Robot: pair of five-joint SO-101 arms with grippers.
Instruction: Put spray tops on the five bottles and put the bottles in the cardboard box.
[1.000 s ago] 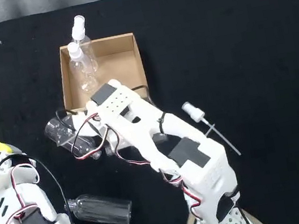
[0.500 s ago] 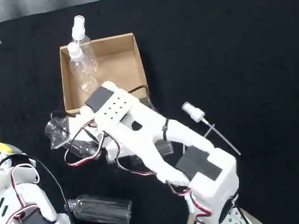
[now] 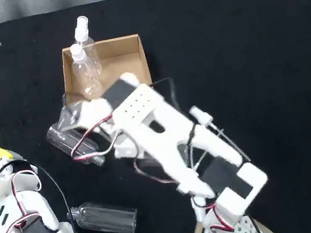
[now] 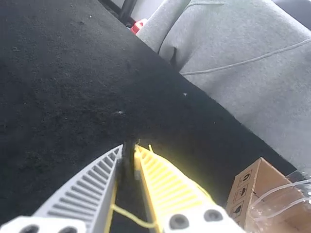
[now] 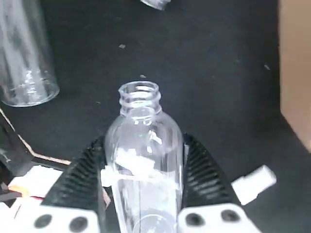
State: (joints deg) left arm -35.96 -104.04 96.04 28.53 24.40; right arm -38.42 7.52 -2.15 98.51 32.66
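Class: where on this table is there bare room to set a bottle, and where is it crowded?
Free: the table right of the cardboard box and loose spray top. Crowded: near the box's front, where the right gripper holds an uncapped bottle by two lying bottles.

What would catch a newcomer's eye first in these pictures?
The right end effector gripping a clear, capless bottle beside the cardboard box. Next come two capped bottles at the box's left side and a loose spray top lying on the table.

a black table (image 3: 263, 44) with grey fabric (image 4: 233, 58) past its far edge, a small red object (image 4: 138, 25) beside the fabric.
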